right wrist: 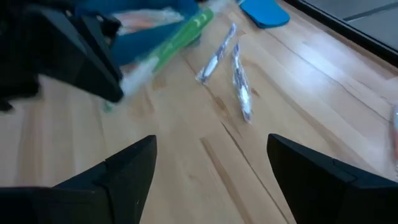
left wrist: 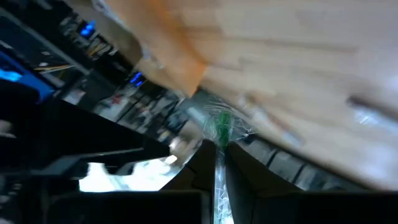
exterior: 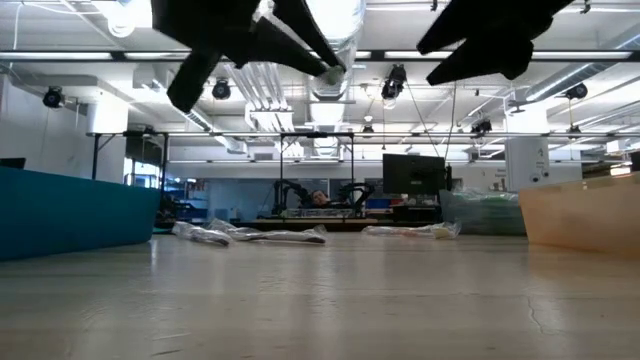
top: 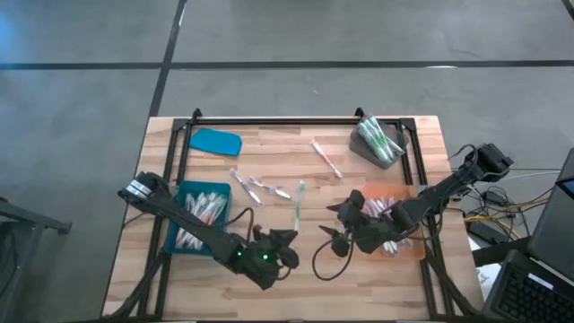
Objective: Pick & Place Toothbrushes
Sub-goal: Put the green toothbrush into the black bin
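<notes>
Two dark jointed arms, green lights on left arm (top: pixel 251 257), black wedge-shaped fingers (right wrist: pixel 127 171)

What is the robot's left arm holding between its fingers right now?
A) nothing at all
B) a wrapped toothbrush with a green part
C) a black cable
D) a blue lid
B: in the left wrist view the left gripper has its fingers shut on a green toothbrush in a clear wrapper, and the right wrist view shows that same green stick carried above the table.
</notes>
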You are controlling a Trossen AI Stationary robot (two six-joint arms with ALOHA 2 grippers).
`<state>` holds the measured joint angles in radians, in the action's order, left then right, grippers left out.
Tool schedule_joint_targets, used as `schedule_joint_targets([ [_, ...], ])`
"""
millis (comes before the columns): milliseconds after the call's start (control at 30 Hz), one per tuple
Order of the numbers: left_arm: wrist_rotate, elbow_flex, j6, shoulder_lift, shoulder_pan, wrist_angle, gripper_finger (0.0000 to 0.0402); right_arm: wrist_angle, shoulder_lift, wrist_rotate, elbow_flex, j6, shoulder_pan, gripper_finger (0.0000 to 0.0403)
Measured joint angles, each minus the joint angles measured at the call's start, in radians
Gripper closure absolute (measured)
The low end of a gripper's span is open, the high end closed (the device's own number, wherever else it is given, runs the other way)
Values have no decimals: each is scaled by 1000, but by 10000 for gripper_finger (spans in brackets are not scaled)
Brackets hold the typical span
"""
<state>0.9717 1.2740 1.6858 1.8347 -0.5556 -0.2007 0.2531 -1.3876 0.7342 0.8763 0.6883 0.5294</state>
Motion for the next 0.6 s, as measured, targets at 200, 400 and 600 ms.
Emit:
schedule_joint_targets([
  [200, 36, -59, 152, 0, 3, 142, 380, -124, -2, 7, 0, -13, -36, 85],
  [400, 36, -65, 203, 2, 10, 254, 380, -171, -2, 7, -1, -5, -103, 65],
  [600, 28, -64, 258, 43, 39, 342, 380, -219, -2, -56, -1, 11, -155, 55],
])
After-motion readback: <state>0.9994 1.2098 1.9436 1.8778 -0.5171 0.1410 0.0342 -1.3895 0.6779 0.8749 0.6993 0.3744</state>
